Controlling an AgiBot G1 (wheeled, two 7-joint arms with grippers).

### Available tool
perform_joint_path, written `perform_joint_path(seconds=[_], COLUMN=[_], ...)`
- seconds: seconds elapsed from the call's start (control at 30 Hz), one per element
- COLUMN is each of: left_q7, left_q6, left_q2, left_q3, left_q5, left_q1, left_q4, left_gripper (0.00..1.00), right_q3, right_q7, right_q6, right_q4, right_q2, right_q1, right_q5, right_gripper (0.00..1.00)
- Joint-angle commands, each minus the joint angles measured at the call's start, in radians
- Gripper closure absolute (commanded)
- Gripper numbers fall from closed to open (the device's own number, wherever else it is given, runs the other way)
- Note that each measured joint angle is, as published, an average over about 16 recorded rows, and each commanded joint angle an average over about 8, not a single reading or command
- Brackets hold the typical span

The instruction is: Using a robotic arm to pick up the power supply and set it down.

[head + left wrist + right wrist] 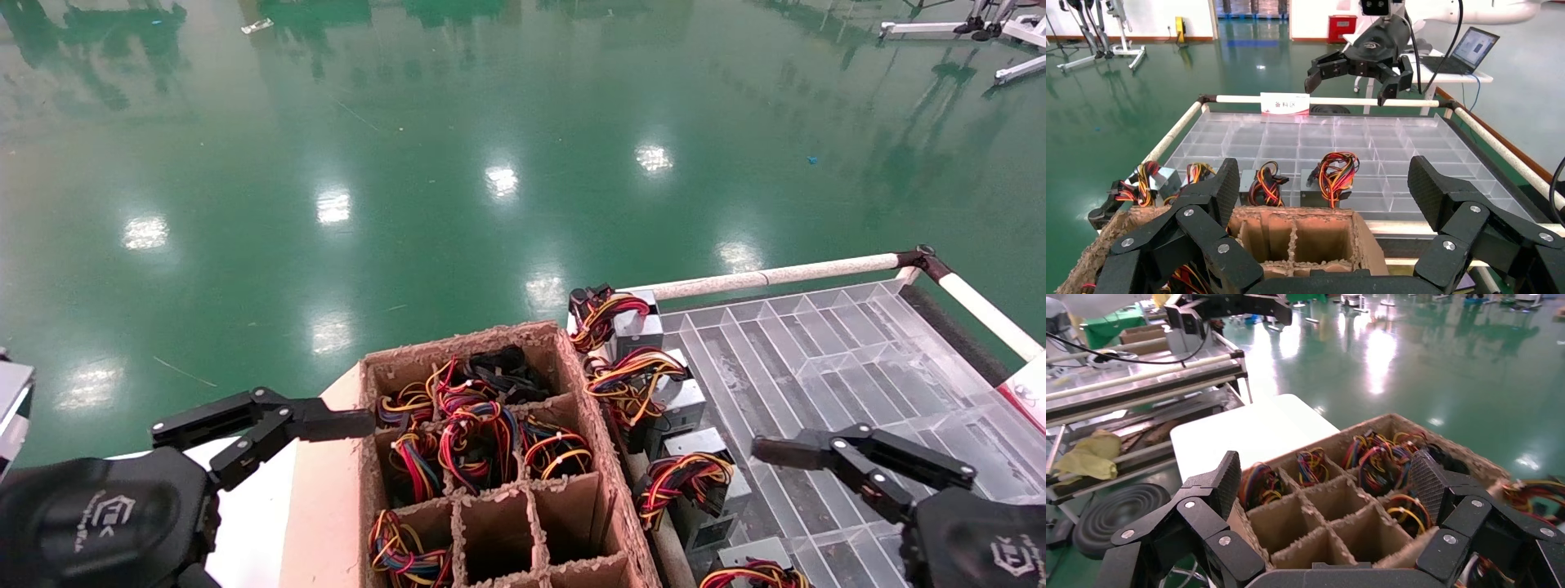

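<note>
Claws (both spread, empty) flank cardboard crate (490, 457): left claw (270, 433), right claw (833, 465).

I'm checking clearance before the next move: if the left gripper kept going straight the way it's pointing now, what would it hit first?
Most likely the right arm, beyond the cardboard divider box: the open left gripper points level and should pass over the box's rim.
</note>
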Motion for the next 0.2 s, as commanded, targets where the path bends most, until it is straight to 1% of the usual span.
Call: perform_joint_path(seconds=[0.03, 0.2], left_q7=[0.000, 0.000], left_q6=[0.000, 0.000], left_q2=[0.000, 0.000], left_q3=[0.000, 0.000], left_q5=[0.000, 0.000], left_q1=[0.000, 0.000], left_q4=[0.000, 0.000], left_gripper=[0.00, 0.00], right_q3=[0.020, 0.047], right_q7=[0.022, 0.052], right_q6=[0.002, 0.005], right_q4=[0.017, 0.041], right_q2=[-0.015, -0.036], right_q1=[0.002, 0.004], right_q5=[-0.019, -0.044], right_gripper=[0.00, 0.00])
